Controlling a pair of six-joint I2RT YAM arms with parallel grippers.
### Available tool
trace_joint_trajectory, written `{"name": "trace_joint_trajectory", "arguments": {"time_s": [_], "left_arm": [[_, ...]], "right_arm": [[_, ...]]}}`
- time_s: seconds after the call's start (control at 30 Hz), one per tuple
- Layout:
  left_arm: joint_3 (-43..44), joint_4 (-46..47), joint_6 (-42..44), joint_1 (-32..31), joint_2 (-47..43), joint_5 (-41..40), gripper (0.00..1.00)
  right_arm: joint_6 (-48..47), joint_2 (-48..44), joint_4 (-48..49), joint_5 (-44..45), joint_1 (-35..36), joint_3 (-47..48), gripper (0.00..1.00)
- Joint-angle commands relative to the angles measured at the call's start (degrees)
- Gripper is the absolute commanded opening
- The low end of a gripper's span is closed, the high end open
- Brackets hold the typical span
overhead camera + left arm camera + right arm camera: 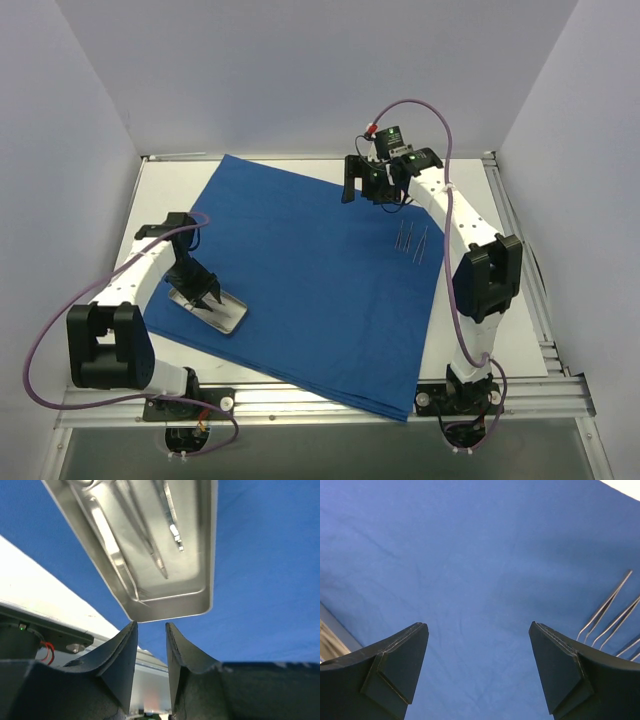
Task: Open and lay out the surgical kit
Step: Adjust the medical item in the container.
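While the right tool point(478, 625) gapes above the drape point(470, 540), the barely-parted left tool point(151, 623) faces the tray point(167, 611), both empty.

I see the blue drape point(310, 270) spread flat, the metal tray point(208, 307) at its left edge, and silver instruments point(412, 241) lying at its right.

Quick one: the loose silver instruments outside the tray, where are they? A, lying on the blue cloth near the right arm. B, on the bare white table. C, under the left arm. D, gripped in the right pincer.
A: the loose instruments lie flat on the blue cloth beside the right arm, and the right pincer hangs open and empty above the cloth.
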Motion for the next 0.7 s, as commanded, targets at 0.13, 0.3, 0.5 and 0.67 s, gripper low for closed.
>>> {"name": "trace_joint_trajectory", "arguments": {"time_s": [0.13, 0.3, 0.5, 0.67], "left_arm": [[-0.45, -1.73, -5.67, -2.46, 4.00, -2.98, 0.38], [0.43, -0.95, -6.99, -4.30, 8.48, -4.47, 0.38], [1.05, -0.94, -7.52, -5.01, 11.65, -5.26, 0.38], [0.52, -1.21, -8.22, -5.19, 13.41, -5.62, 0.39]], "right_arm": [[0.30, 0.59, 0.36, -6.16, -0.69, 0.24, 0.84], [0.48, 0.77, 0.71, -7.56, -1.04, -0.29, 0.84], [0.48, 0.59, 1.07, -8.36, -1.74, -1.00, 0.84], [0.57, 0.68, 1.24, -8.80, -2.18, -1.00, 0.84]]}}
